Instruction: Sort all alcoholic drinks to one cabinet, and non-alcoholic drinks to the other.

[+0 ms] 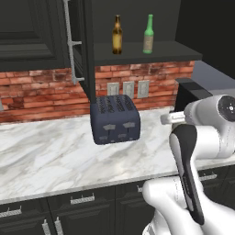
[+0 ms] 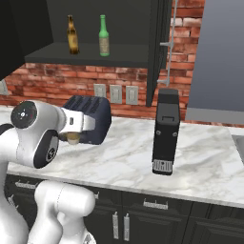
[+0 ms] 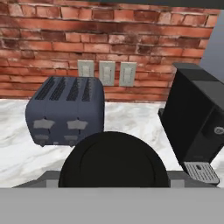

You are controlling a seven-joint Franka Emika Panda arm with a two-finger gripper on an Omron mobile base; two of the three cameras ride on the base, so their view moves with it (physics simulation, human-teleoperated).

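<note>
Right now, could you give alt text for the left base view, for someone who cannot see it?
Two glass bottles, amber and green, stand on an open cabinet shelf above a marble counter. A dark blue toaster sits below; the white robot arm fills the lower right.

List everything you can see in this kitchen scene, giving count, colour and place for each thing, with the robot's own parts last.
amber bottle: one, amber-brown, on the open upper cabinet's shelf, left of the green one
green bottle: one, green, same shelf
coffee cup: one, tan with a dark lid, in the gripper
toaster: one, dark blue, on the counter below the cabinet
coffee machine: one, black, on the counter right of the toaster
wall outlets: three, pale grey, on the brick wall behind the toaster
counter: one, white marble, over dark drawers
gripper: one, closed around the coffee cup
arm: one, white with dark joints
</note>
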